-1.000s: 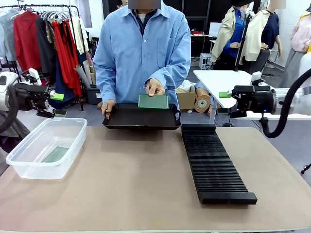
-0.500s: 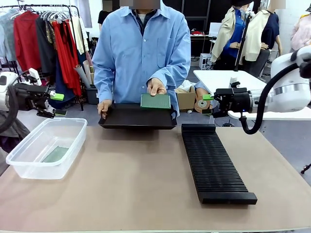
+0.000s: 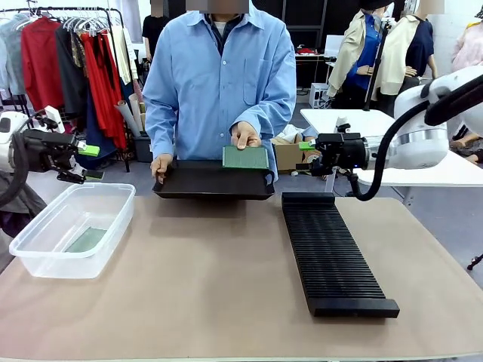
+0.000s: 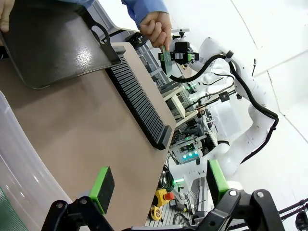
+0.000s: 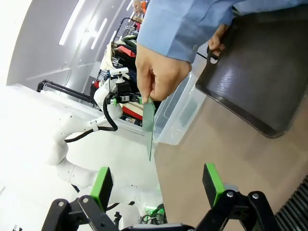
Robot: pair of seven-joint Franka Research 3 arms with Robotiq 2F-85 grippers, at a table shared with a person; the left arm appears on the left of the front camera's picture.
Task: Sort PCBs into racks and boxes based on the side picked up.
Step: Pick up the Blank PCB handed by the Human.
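PCB looks edge-on from right wrist, face-on from front; right end effector wide.

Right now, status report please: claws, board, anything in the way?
Left claw open, near clear rectangular plastic tub. Right claw open, facing thin green board in person's hand. Path between clear.

right jaws moved in closer to held pcb

Green PCB held upright, second PCB flat in clear tub, black ribbed rack well apart.
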